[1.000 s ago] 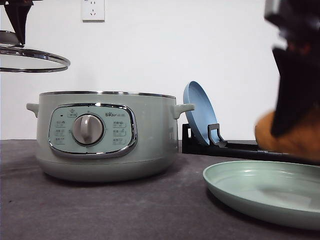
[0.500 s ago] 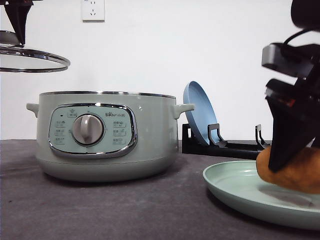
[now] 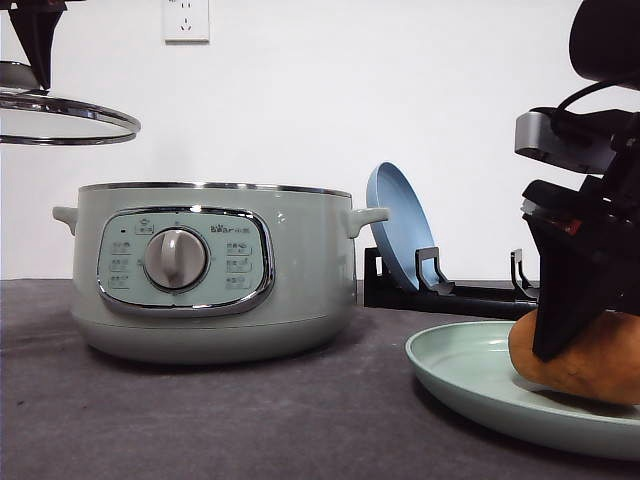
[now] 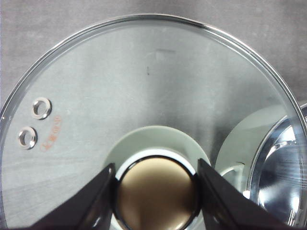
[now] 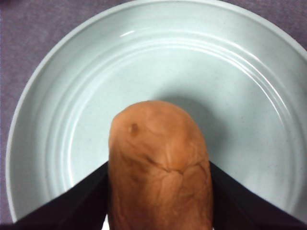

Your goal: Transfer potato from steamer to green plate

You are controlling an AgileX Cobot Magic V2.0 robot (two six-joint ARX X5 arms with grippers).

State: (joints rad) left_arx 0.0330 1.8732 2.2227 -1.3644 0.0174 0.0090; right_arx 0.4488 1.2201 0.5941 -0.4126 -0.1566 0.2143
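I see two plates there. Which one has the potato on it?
The green plate, lying flat on the table at the front right, holds the potato. The blue plate stands on edge in a black rack behind it and carries nothing.

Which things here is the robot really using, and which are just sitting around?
Using:
potato, gripped by right gripper
green plate, under the potato
steamer
glass lid, held up by left gripper

Sitting around:
blue plate
black rack
wall socket
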